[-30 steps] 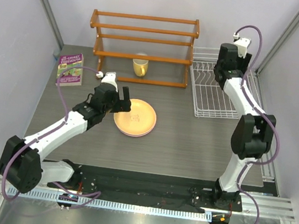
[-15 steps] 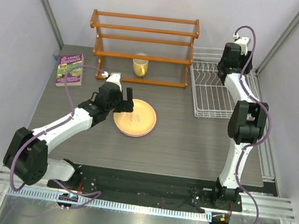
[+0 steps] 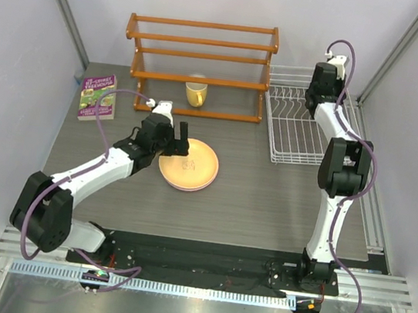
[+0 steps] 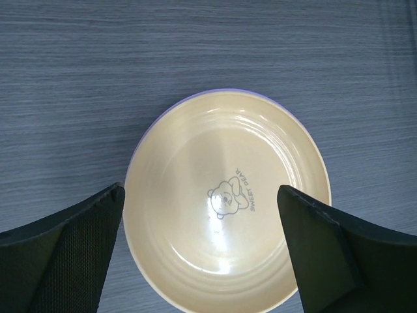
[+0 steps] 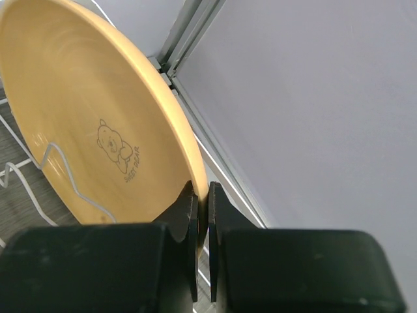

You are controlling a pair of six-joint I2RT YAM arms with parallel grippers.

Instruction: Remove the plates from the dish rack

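**While the right claw (image 5: 201, 195) pinches the orange-yellow plate (image 5: 85, 111) in the dish rack (image 3: 302, 142), the left claw (image 3: 181, 142) gapes**

Top view: the left claw hangs wide open and empty at the edge of a pale yellow plate (image 3: 192, 166) on the table (image 3: 265, 203).
Left wrist: that plate rests on a lavender plate (image 4: 218, 90).
Right wrist: shut jaws clamp the upright plate's rim among the wires.
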